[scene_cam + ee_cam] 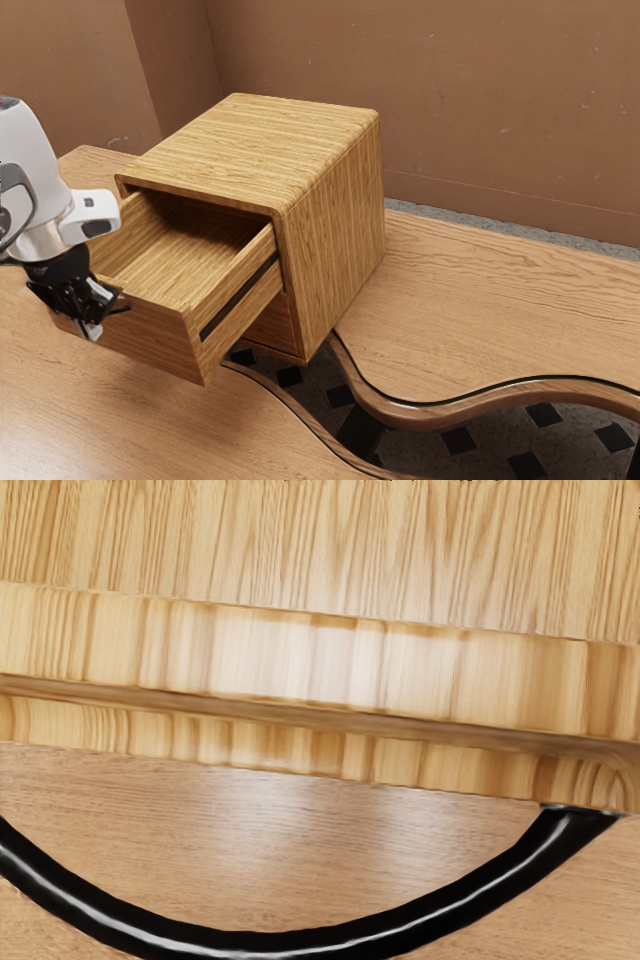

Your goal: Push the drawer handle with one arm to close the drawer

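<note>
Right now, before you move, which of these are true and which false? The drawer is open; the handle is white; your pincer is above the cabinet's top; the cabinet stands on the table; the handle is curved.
1. The drawer is open. True.
2. The handle is white. False: it is black.
3. My pincer is above the cabinet's top. False: it is at the drawer's front.
4. The cabinet stands on the table. True.
5. The handle is curved. True.

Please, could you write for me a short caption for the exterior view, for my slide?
Gripper at the front of an open drawer, its wooden cabinet standing on a table.
</note>
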Action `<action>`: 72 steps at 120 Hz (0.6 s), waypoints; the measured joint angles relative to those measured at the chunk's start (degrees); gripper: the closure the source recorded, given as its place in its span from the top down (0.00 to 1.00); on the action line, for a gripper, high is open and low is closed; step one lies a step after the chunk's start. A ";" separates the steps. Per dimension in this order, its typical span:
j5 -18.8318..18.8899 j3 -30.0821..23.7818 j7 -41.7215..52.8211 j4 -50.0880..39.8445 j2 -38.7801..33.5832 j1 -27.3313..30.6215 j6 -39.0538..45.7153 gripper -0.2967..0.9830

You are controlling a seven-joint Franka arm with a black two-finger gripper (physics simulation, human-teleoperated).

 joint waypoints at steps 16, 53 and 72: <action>0.14 -0.04 1.96 0.12 1.18 0.04 2.70 0.17; 0.77 0.03 5.37 3.81 7.73 0.04 6.14 0.16; 1.10 0.10 6.61 6.12 8.84 0.10 6.61 0.16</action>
